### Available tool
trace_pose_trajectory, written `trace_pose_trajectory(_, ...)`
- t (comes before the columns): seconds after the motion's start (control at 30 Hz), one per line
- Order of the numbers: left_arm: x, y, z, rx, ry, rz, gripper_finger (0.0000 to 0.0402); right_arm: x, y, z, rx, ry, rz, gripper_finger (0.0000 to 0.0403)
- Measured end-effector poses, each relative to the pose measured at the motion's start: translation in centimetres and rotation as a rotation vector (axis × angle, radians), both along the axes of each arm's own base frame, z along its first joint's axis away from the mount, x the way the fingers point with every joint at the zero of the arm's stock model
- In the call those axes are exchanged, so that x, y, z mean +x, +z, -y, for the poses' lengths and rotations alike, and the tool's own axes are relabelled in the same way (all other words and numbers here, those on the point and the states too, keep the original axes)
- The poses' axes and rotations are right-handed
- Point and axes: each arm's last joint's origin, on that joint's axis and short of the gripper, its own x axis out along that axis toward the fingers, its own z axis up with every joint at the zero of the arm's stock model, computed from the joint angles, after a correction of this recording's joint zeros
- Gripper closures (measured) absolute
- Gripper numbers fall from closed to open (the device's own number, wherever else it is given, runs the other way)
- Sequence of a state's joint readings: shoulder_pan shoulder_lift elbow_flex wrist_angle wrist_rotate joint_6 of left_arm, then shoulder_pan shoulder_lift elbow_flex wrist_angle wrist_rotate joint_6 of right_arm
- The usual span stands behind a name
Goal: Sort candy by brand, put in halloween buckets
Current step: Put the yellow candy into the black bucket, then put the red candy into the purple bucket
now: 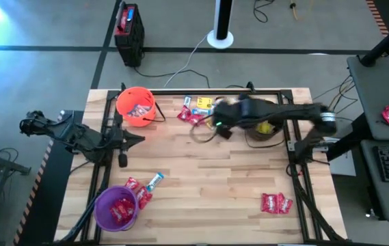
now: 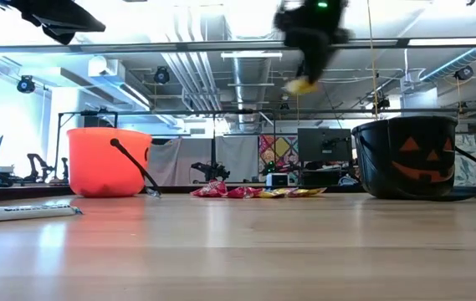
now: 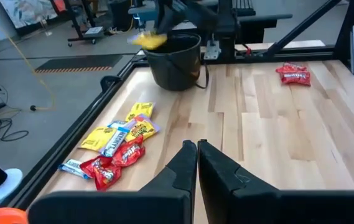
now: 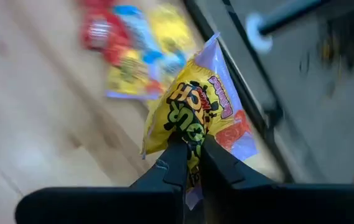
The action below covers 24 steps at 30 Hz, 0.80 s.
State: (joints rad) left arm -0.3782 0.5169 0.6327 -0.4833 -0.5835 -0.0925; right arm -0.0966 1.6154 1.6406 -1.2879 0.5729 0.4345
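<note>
Right gripper (image 4: pixel 189 155) is clamped on a yellow candy packet (image 4: pixel 192 112), carried in the air above the candy pile (image 1: pixel 195 109). Black bucket (image 1: pixel 262 130) sits just beside it, toward its arm's base. Judgement: centre the packet over the bucket's mouth, lower, then let go, so it clears the rim. Left gripper (image 3: pixel 196 162) is clenched on nothing, waiting beside the orange bucket (image 1: pixel 136 106).

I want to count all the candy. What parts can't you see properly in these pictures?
- Inside the black bucket: low view shows only its wall; in the high view the right arm covers it.
- Candy in the orange bucket and purple bucket: too small to count from above.
- Right gripper, shut on a yellow packet: the candy pile behind is blurred.
</note>
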Motion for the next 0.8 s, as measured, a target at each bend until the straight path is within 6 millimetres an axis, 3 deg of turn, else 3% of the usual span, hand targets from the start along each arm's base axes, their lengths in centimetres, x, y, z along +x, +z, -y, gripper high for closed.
trace_pose_trajectory(0.17,0.6,0.0,0.2,-0.001,0.000,0.000,0.0402,-6.8,-1.6,2.4,0.027,-0.341,0.087,0.0385)
trace_pose_trajectory(0.3,1.0,-0.1,0.4,0.006,0.000,-0.014,0.0402,-10.5,-2.8,2.6,0.088,-0.496,0.180,0.0385)
trace_pose_trajectory(0.47,1.4,-0.1,0.6,0.005,0.000,-0.011,0.0402,-12.4,-3.3,2.1,0.090,-0.528,0.277,0.0369)
trace_pose_trajectory(0.8,2.6,0.1,1.0,-0.009,0.011,0.028,0.0402,-13.6,-4.6,2.4,0.086,-0.575,0.219,0.0264)
